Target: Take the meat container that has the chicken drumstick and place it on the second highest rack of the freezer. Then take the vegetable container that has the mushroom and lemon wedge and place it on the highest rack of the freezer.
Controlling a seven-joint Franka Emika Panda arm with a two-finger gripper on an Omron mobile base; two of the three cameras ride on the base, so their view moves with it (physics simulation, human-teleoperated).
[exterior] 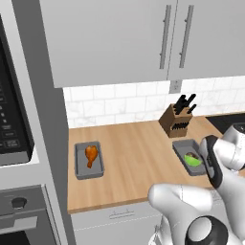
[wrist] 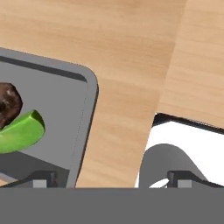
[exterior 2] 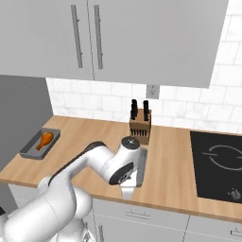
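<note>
Tool point(wrist: 109, 177) hovers above the vegetable container point(wrist: 83, 113) edge, lower right of left base view; fingers spread, grasping nothing.

My arm point(exterior 2: 90, 163) is a chain of smooth, glossy white rounded shells, joined by dark grey bands and round dark joint caps. My 2 small finger tips point(wrist: 43, 178) are dark grey and blocky with paler faces.
</note>
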